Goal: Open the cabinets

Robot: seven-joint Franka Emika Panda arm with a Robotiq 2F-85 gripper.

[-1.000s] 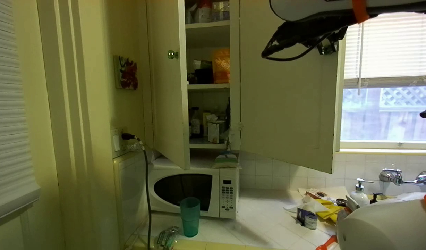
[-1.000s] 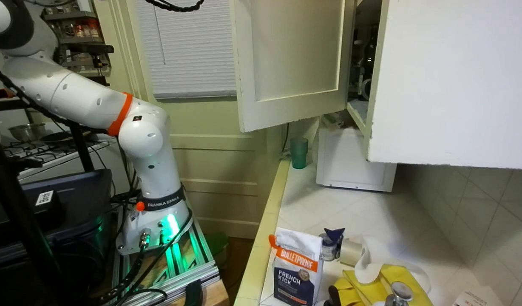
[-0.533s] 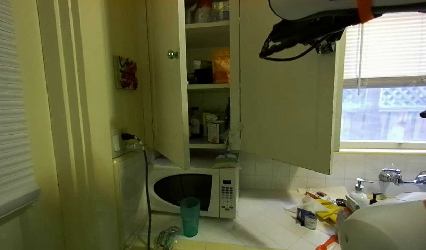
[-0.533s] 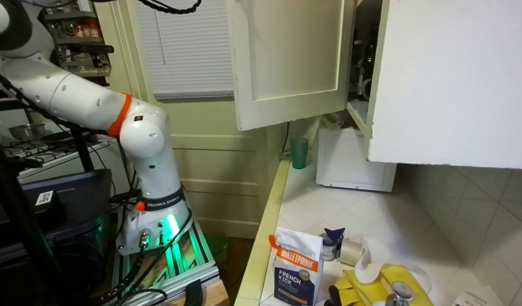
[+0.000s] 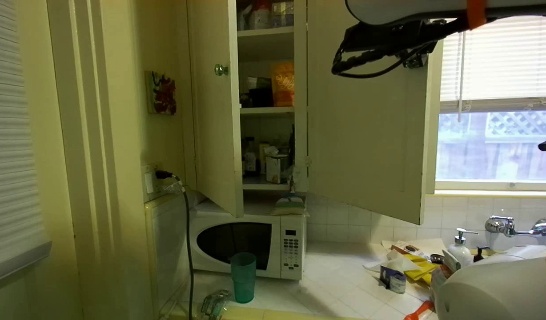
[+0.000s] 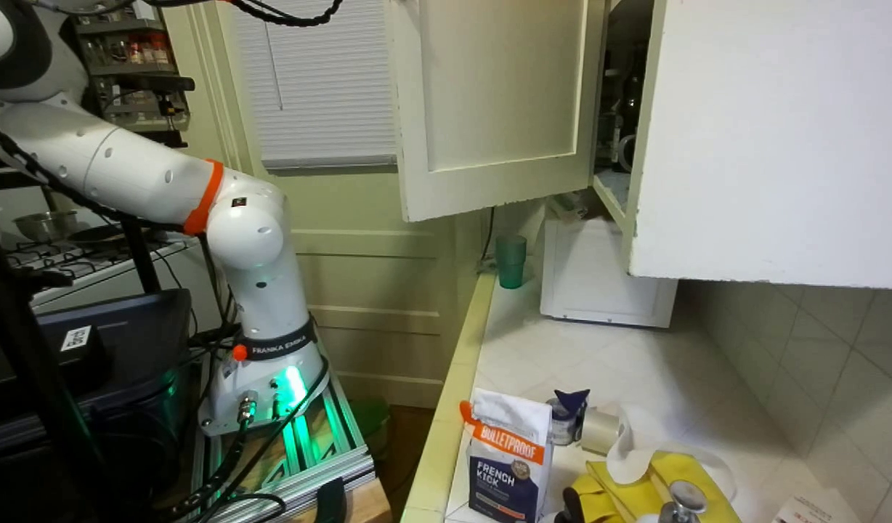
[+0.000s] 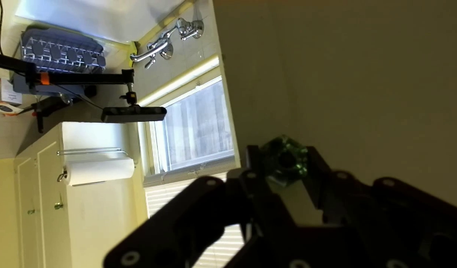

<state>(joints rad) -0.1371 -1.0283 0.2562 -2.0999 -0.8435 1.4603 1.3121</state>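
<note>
Our gripper clasps the green glass knob of a cream cabinet door, which stands ajar. In an exterior view we see the neighbouring cabinet door, also ajar, and past its edge stocked cabinet shelves above the white microwave.

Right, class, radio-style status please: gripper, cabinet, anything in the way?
Gripper clasping green knob. Held cabinet door partly open. Neighbouring door, also open, might limit a wide swing.
</note>
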